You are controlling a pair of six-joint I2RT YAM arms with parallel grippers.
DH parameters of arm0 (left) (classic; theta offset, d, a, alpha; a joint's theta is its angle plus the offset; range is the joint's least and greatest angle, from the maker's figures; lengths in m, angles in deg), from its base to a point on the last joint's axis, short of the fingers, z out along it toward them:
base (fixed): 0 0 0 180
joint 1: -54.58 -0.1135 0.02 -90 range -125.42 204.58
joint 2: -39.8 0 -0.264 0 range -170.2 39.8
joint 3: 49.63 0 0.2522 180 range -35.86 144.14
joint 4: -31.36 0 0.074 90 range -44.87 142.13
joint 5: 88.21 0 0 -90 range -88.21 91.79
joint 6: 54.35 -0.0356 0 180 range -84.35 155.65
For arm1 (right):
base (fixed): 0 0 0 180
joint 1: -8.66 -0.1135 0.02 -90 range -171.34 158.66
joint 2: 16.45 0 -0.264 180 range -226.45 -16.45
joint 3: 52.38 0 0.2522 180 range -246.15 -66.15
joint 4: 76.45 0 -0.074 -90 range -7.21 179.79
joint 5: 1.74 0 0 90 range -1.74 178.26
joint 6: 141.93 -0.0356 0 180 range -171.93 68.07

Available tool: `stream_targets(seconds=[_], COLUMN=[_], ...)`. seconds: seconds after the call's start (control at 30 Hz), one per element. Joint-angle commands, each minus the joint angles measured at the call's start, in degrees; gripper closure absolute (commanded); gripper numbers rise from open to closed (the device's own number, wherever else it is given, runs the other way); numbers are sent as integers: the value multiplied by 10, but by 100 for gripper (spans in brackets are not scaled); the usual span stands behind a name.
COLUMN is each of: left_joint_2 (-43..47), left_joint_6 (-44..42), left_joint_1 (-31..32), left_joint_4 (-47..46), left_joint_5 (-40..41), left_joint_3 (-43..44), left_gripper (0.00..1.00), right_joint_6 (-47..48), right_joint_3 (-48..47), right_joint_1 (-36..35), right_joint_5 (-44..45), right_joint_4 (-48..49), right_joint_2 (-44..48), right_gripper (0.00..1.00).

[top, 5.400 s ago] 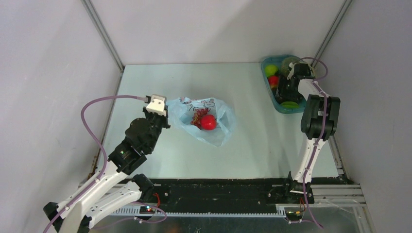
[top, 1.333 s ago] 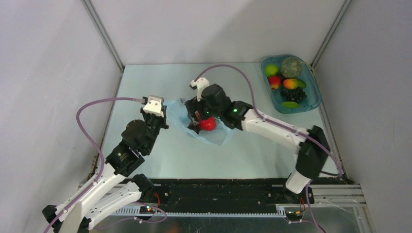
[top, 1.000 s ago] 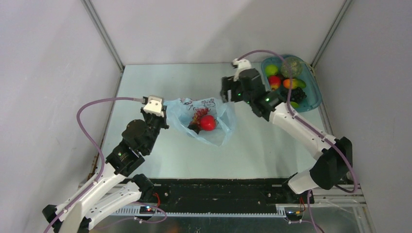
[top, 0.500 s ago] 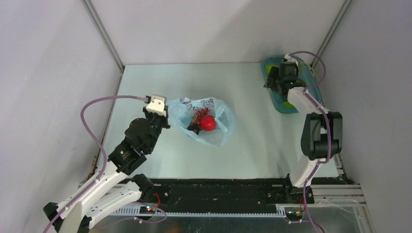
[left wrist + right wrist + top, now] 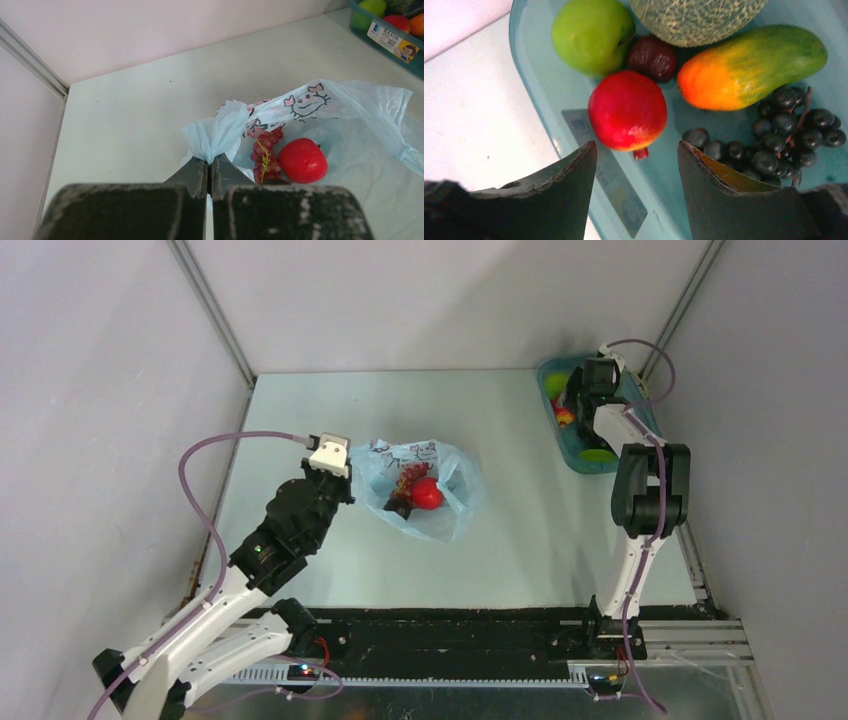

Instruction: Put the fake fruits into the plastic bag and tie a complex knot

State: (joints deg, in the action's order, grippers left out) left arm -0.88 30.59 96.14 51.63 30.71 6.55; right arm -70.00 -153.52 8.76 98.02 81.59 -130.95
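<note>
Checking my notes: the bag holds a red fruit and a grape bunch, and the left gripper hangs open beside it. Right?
Not open: the left wrist view shows the left gripper shut on the plastic bag at its bunched edge. The red fruit and grape bunch do lie inside.

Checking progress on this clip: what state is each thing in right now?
left tool, shut on the plastic bag rim.
right tool, open above the red fruit.
plastic bag, mouth open, untied.
red apple, inside bag.
red grape bunch, inside bag.
red fruit, in teal tray, ungripped.
green apple, in tray.
dark grape bunch, in tray.
melon, in tray.
</note>
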Motion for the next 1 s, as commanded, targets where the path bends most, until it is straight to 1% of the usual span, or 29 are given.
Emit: stream_targets(seconds=[0.0,0.17,0.27,0.47,0.57,0.8,0.97], left_joint_2=[-3,-7,-10,-12,-12,-10,-8], left_joint_6=[-9,-10,-10,-9,-8,-7,-7], left_joint_1=[-1,-2,-2,-1,-2,-1,-2], left_joint_4=[-25,-25,-24,-25,-25,-24,-25], left_joint_5=[9,10,10,7,7,5,6], left_joint_3=[-3,-5,-3,-4,-4,-3,-3], left_gripper=[100,100,100,100,100,100,100], right_joint_6=[-16,-40,-50,-55,-65,-100,-121], right_joint_3=[-65,-149,-206,-311,-343,-364,-407], right_joint_1=[21,34,38,39,39,42,46], right_joint_5=[27,27,8,-5,-1,15,22], right_joint_4=[19,-16,-43,-99,-126,-160,-196], right_joint_2=[-42,-109,-145,-219,-239,-267,-292], right_gripper=[37,40,41,43,43,43,42])
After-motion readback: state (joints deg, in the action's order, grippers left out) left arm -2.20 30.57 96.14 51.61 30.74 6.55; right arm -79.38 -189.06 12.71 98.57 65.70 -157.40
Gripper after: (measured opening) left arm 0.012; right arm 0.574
